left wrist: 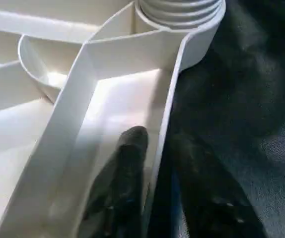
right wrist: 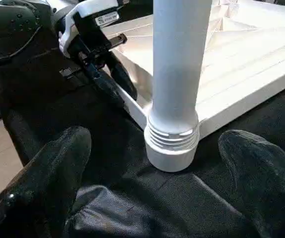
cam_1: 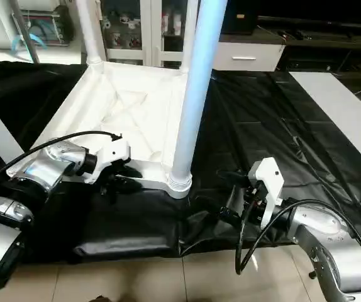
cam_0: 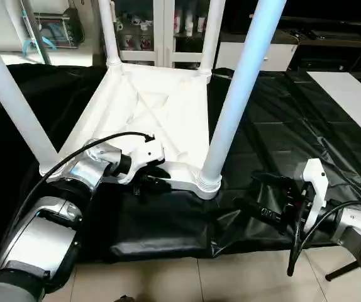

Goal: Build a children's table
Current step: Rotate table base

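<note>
The children's table lies upside down on the black-draped work table, ribbed underside up. Several white legs stand in its corner sockets, among them the near right leg and the near left leg. My left gripper straddles the near rim beside the near right socket. One finger is inside the rim and the other outside, both closing on the thin wall. My right gripper hovers above the cloth just right of that leg's base, fingers wide apart and holding nothing.
Wrinkled black cloth covers the work table to its front edge, with tiled floor below. A white board lies at the far right. Glass-fronted cabinets stand behind. A black cable arcs over my left wrist.
</note>
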### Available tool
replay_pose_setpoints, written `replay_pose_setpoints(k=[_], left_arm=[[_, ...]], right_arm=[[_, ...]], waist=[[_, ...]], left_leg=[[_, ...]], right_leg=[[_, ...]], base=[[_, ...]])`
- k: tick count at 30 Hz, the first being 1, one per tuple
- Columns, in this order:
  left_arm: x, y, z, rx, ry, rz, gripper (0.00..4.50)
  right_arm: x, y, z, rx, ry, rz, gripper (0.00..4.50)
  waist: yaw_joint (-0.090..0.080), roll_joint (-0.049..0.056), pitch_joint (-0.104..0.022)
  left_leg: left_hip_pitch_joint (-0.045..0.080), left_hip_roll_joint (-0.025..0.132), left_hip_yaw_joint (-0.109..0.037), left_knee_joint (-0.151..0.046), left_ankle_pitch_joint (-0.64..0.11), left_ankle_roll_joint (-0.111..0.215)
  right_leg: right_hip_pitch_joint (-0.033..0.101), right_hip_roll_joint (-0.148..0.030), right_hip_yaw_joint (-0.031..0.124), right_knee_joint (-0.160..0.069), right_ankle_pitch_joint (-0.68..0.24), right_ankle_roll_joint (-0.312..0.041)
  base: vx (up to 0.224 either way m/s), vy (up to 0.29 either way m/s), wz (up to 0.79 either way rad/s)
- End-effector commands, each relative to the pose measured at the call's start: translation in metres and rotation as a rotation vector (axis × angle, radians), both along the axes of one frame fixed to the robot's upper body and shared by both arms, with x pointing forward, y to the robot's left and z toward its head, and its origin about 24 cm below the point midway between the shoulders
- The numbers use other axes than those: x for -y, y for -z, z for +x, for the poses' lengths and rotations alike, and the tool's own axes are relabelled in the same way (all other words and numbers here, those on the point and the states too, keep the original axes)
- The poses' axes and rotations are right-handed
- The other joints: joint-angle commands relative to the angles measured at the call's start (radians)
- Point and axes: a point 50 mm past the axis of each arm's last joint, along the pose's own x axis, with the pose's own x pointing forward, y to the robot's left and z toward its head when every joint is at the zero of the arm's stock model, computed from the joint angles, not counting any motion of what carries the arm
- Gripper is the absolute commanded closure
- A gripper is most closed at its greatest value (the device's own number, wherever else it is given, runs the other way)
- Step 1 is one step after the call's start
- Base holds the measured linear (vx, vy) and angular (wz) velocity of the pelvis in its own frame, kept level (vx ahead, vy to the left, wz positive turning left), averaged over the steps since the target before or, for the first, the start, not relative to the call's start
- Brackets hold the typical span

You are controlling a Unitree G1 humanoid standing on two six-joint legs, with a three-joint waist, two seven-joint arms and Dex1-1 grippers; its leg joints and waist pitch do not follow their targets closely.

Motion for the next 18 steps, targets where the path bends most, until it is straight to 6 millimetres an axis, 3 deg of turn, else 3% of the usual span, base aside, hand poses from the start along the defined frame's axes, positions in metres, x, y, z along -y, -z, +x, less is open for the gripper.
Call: replay_pose_setpoints(k=[1,10,12,14,18], left_arm=[[-0.002,-0.003,0.002,0.003,0.013,0.038,3.64],[-0.008,0.005,-0.003,-0.009,0.017,0.084,4.23],[-0.011,0.011,-0.007,-0.009,0.012,0.113,4.33],[-0.013,0.016,-0.009,0.003,-0.019,0.126,4.44],[-0.007,0.018,-0.005,0.031,-0.274,-0.023,4.47]], right_arm=[[0.002,-0.003,0.000,0.004,-0.008,-0.005,0.00],[0.000,-0.002,0.003,0.014,0.013,-0.001,0.00],[0.001,-0.001,0.006,0.023,0.056,-0.008,0.00],[0.003,0.000,0.009,0.037,0.107,-0.020,0.00],[0.006,0.000,0.015,0.056,0.191,-0.004,0.00]], waist=[[0.002,0.002,-0.063],[0.000,0.002,-0.064],[-0.003,0.009,-0.063],[-0.009,0.009,-0.062],[-0.016,0.009,-0.060]], left_leg=[[0.015,0.021,-0.010,-0.073,-0.276,0.021],[0.014,0.021,-0.010,-0.072,-0.266,0.025],[0.013,0.020,-0.010,-0.074,-0.271,0.019],[0.013,0.021,-0.010,-0.076,-0.285,0.010],[0.014,0.017,-0.009,-0.074,-0.321,0.011]], right_leg=[[0.049,-0.043,0.026,-0.067,-0.235,-0.211],[0.050,-0.043,0.026,-0.065,-0.220,-0.219],[0.051,-0.043,0.025,-0.064,-0.213,-0.223],[0.050,-0.043,0.025,-0.064,-0.217,-0.227],[0.047,-0.041,0.024,-0.073,-0.309,-0.209]], base=[[0.000,0.000,0.00],[0.000,0.000,0.00],[0.000,0.000,0.00],[0.000,0.000,0.00],[0.000,0.000,0.00]])
